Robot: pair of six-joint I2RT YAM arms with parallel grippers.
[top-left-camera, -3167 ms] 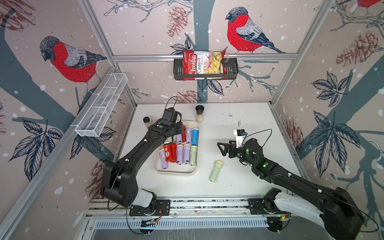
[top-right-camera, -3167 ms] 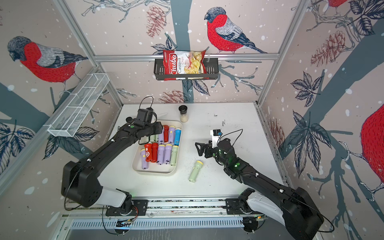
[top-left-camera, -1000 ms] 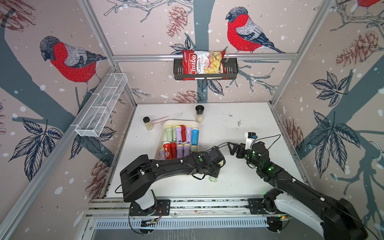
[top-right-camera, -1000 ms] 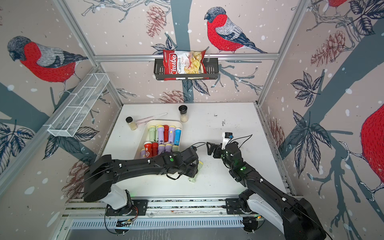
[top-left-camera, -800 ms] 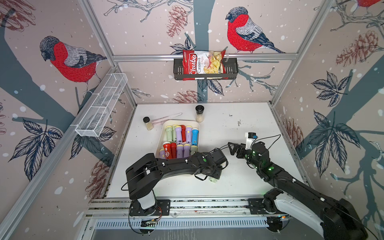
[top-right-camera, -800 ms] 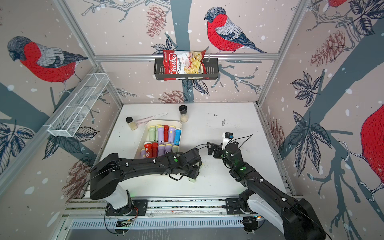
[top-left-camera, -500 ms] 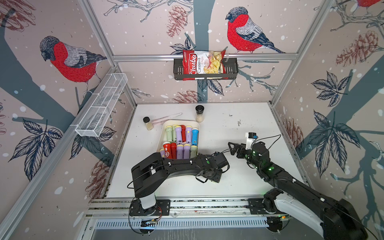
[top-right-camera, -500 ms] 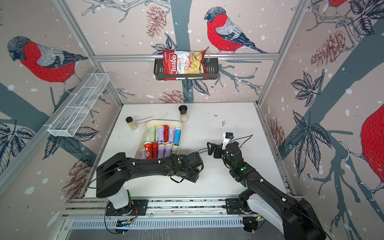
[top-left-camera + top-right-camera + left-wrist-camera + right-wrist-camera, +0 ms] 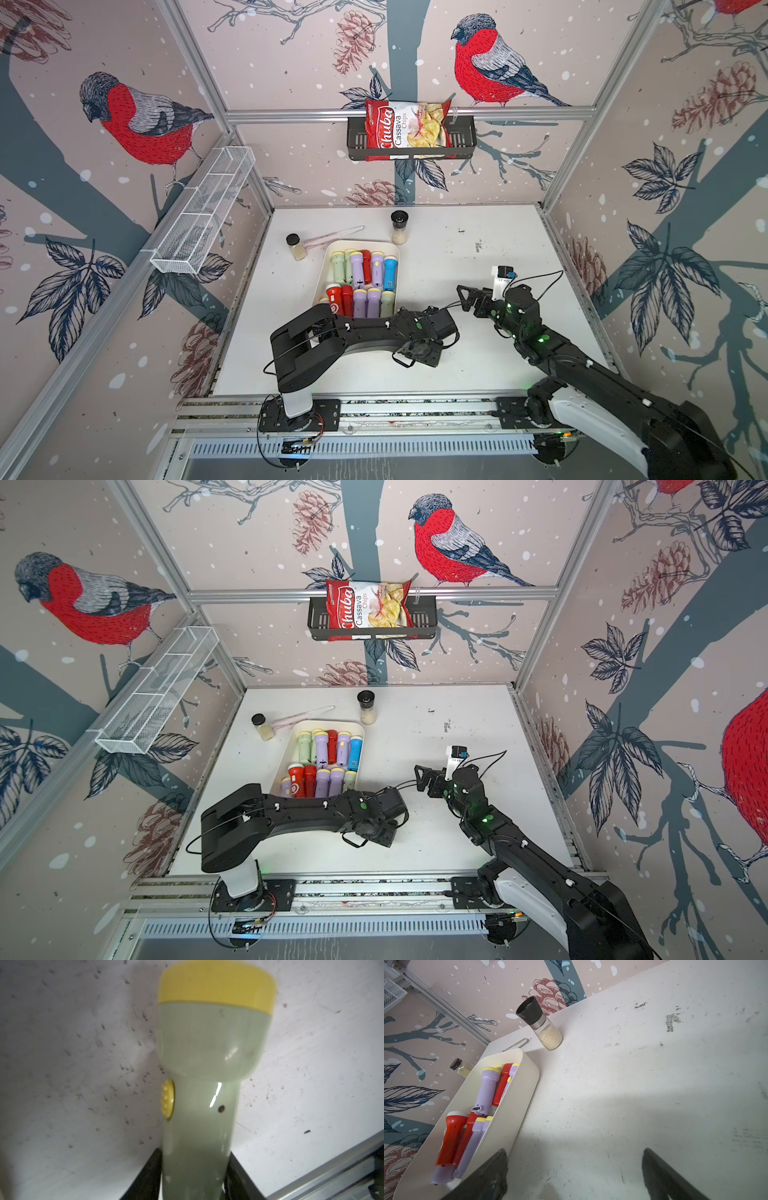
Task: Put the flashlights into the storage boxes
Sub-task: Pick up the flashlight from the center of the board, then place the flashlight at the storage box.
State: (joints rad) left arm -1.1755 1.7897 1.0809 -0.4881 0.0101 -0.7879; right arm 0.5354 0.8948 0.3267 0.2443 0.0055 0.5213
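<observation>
Flashlight, pale green with yellow head (image 9: 199, 1084), lies flat on the table (image 9: 457, 257). It sits toward the front edge, off to the right of the tray (image 9: 360, 242) and apart from it. In both top views the left arm hides it.

Left gripper (image 9: 194, 1152) is down over it, with a black jaw against each side of the handle behind the head. That looks like a clamp on the handle, nothing else caught. Right gripper (image 9: 574, 1151) hangs with its jaws wide apart and empty, close to the left wrist.

Step in hand: pick up and carry to the tray.
- Lift straight up first. The grip is on the narrow end, so the heavy head may droop or swivel.
- Swing across low and slow, clearing the tray wall.
- The tray holds two packed rows of flashlights (image 9: 356, 270), and its near end is hidden by the arm, so free room is unclear. Likely lay it lengthwise along the others, or on top.
- Let go only once it rests, so it doesn't roll out.
- Keep the right arm out of the path.
</observation>
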